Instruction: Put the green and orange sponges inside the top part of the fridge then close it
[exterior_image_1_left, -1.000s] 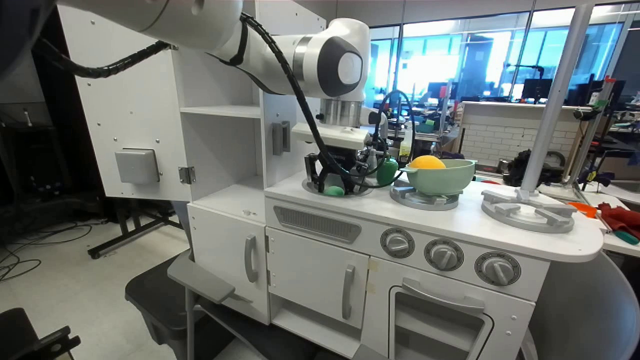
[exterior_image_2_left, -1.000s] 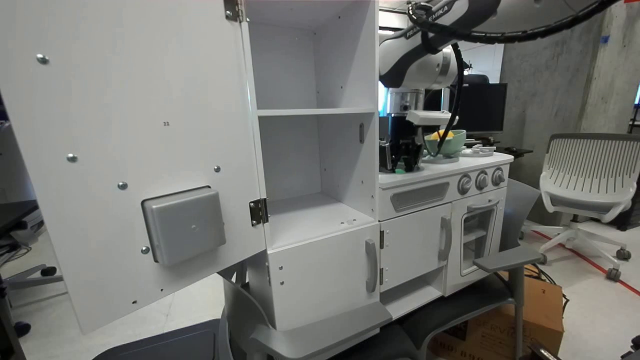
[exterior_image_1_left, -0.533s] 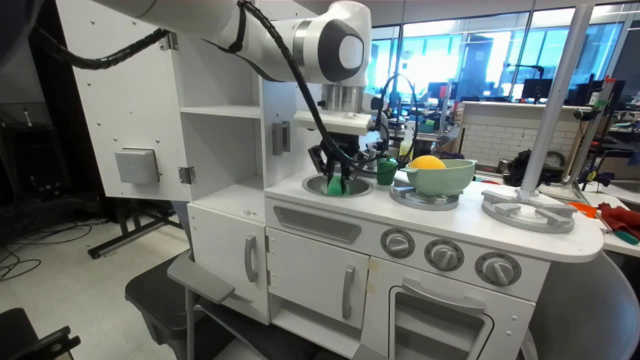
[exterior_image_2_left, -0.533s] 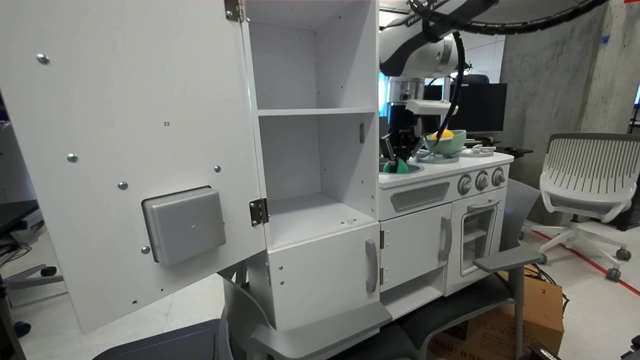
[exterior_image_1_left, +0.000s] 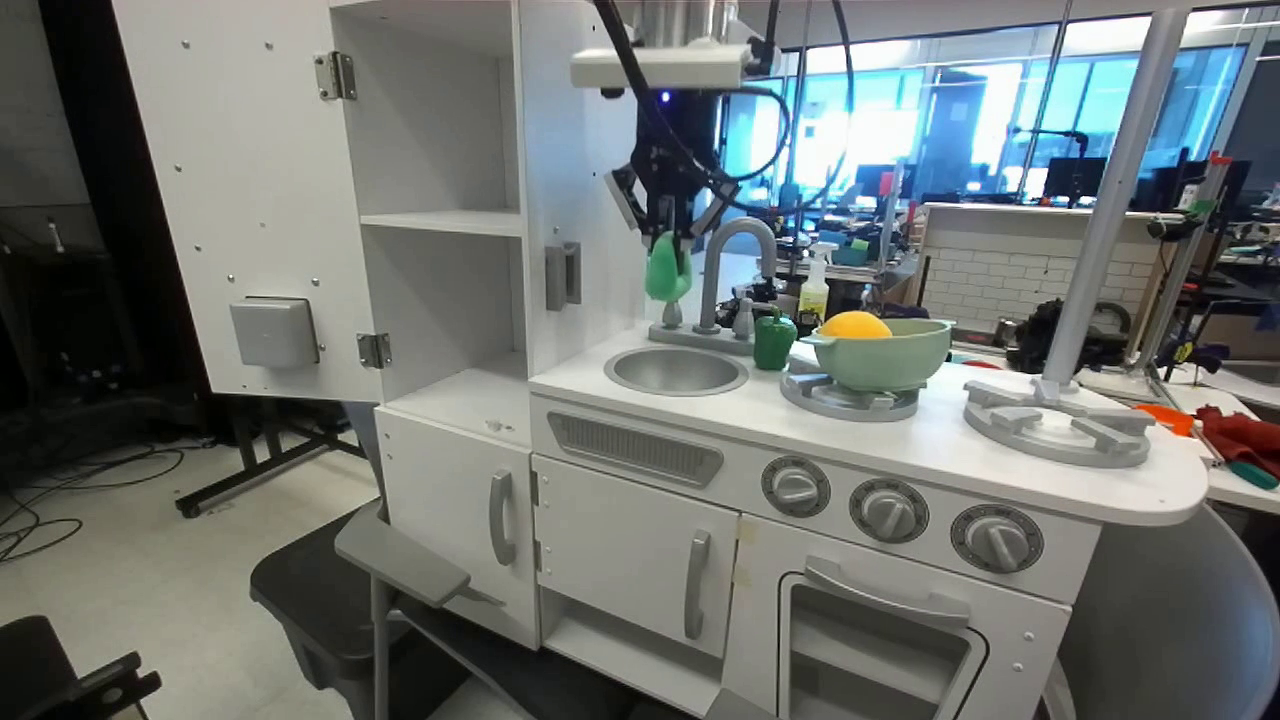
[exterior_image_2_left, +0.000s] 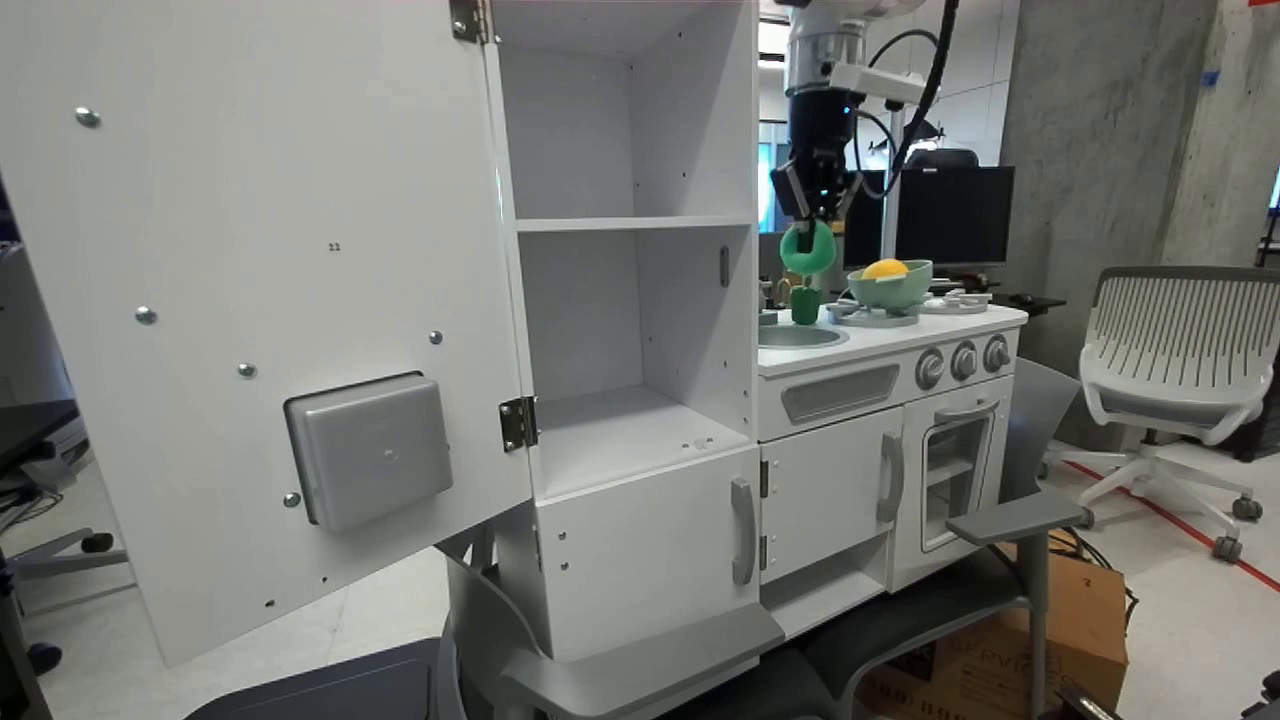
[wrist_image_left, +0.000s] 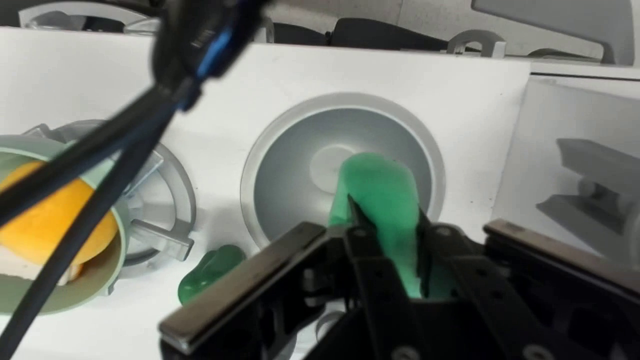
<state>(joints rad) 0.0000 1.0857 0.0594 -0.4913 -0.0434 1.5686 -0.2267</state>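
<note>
My gripper (exterior_image_1_left: 668, 228) is shut on the green sponge (exterior_image_1_left: 667, 275) and holds it in the air above the sink (exterior_image_1_left: 675, 370). The green sponge also shows between the fingers in the wrist view (wrist_image_left: 375, 182) and in an exterior view (exterior_image_2_left: 822, 255). A rounded yellow-orange thing (exterior_image_1_left: 855, 325), which looks like the orange sponge, sits in the light green bowl (exterior_image_1_left: 880, 362); it also shows in the wrist view (wrist_image_left: 60, 225). The white fridge (exterior_image_2_left: 565, 130) stands beside the sink. Its door (exterior_image_2_left: 300, 200) is wide open, and a shelf (exterior_image_2_left: 630, 224) divides it.
A grey faucet (exterior_image_1_left: 765, 240) and a green pepper (exterior_image_1_left: 775, 342) stand behind the sink. The bowl rests on a burner (exterior_image_1_left: 850, 405). The fridge's side wall (exterior_image_1_left: 590, 180), with a grey handle (exterior_image_1_left: 562, 275), stands between gripper and shelves. Chair armrests (exterior_image_2_left: 650, 660) are in front.
My gripper has risen from inside the sink to well above it. The green sponge, low in the sink before, is now lifted in the fingers. Bowl and fridge door have not moved.
</note>
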